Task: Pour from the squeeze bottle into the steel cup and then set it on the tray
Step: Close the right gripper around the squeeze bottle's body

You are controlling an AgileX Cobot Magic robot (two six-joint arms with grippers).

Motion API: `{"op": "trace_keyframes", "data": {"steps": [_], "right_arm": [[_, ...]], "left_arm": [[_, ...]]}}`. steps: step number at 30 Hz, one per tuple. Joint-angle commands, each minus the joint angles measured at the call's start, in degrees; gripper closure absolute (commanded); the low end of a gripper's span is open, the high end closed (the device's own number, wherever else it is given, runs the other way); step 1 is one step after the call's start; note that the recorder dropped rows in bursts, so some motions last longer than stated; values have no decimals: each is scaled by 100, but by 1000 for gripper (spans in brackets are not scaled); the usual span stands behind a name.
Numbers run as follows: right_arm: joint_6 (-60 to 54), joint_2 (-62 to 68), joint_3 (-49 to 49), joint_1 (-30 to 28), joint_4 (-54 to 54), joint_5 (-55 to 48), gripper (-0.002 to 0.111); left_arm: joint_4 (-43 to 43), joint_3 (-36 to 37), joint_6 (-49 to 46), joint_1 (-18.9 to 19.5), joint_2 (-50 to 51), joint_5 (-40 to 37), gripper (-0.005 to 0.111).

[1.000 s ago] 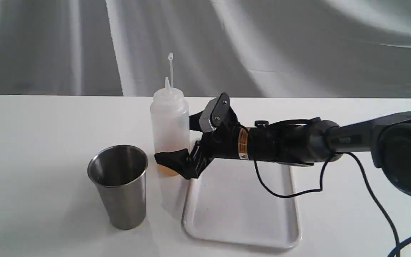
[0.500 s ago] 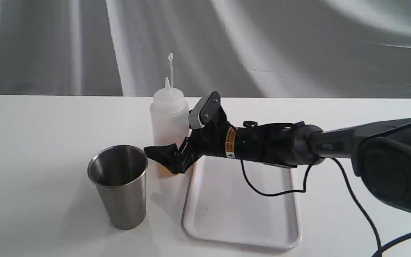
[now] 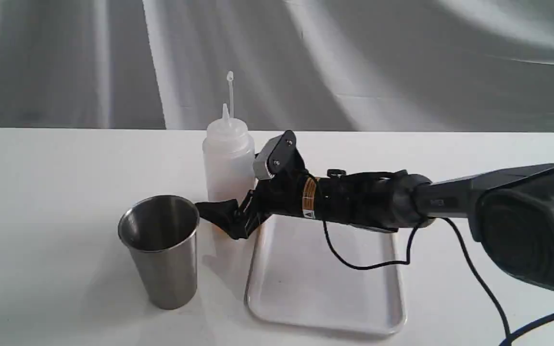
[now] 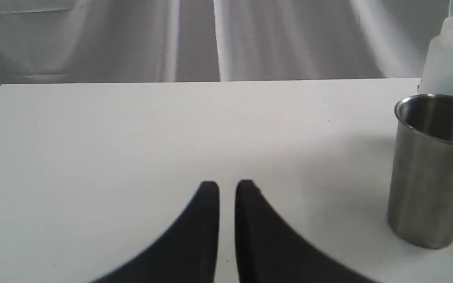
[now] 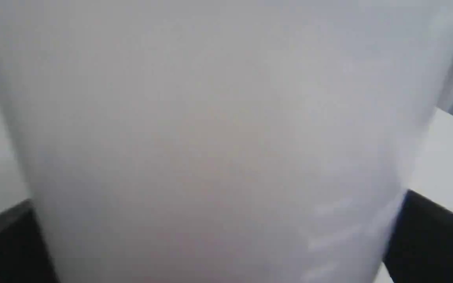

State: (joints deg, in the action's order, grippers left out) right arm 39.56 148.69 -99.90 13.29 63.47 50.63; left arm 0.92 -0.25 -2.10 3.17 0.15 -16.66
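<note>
Exterior view: over the last second my right gripper has advanced, jaws spread, so the upright squeeze bottle now stands between them (contact probably not made; the wrist view is blurred). Closing should follow; the steel cup stands just beyond the near jaw.

We find the steel cup left of the tray on the table, the squeeze bottle behind, between them, standing inside the jaws of the right gripper.
</note>
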Motion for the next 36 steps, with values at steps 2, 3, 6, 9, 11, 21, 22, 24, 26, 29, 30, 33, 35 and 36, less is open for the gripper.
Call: {"op": "trace_keyframes", "data": {"steps": [2, 3, 6, 9, 11, 21, 22, 24, 26, 29, 30, 33, 35, 36], "right_arm": [[-97, -32, -18, 32, -204, -98, 3], [-97, -32, -18, 32, -204, -98, 3], [-97, -32, -18, 43, -215, -122, 3], [-97, -18, -18, 53, -215, -179, 3], [-142, 18, -74, 53, -226, -179, 3], [-180, 112, -221, 111, -257, -136, 5], [-189, 112, -221, 111, -257, -136, 5], [-275, 120, -221, 111, -267, -136, 7], [-383, 120, -221, 111, -267, -136, 10], [-583, 120, -221, 111, -267, -136, 19], [-620, 120, -221, 111, -267, -114, 24], [-620, 106, -221, 111, -267, -20, 36], [-620, 106, -221, 111, -324, 59, 45], [-620, 106, -221, 111, -326, 71, 48]], "left_arm": [[4, 25, 11, -46, -15, 39, 98], [4, 25, 11, -46, -15, 39, 98], [4, 25, 11, -46, -15, 39, 98], [4, 25, 21, -46, -15, 39, 98], [4, 25, 21, -46, -15, 39, 98], [4, 25, 11, -46, -15, 39, 98], [4, 25, 11, -46, -15, 39, 98], [4, 25, 11, -46, -15, 39, 98], [4, 25, 11, -46, -15, 39, 98], [4, 25, 11, -46, -15, 39, 98], [4, 25, 11, -46, -15, 39, 98], [4, 25, 22, -46, -15, 39, 98], [4, 25, 22, -46, -15, 39, 98], [4, 25, 22, -46, -15, 39, 98]]}}
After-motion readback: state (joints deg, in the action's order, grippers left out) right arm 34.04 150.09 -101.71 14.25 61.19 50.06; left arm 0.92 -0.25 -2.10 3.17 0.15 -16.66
